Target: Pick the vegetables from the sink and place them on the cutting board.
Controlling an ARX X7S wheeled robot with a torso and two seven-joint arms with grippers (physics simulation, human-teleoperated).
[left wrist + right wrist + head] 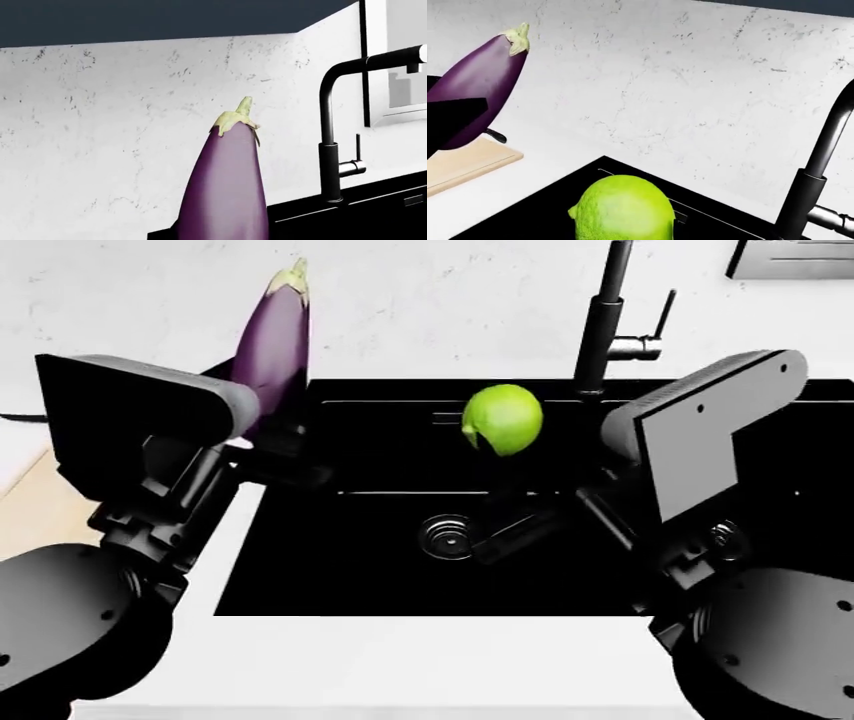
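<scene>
Left gripper [267,445] clamped on upright eggplant [274,340], right gripper [514,505] gripping green ball [502,419] (both above sink [360,580]).

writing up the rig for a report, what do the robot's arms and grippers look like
Both arms are matte black to dark grey. Each has a boxy flat-sided wrist housing, left arm, right arm, over rounded joint shells dotted with small screw heads. No cables or markings show.

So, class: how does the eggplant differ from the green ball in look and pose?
The eggplant is long and dark purple with a pale green stem cap; the ball is round and plain bright green. The eggplant stands nearly upright, stem up, by the sink's left edge; the ball hangs over the basin. Both are glossy and lifted above the sink.
</scene>
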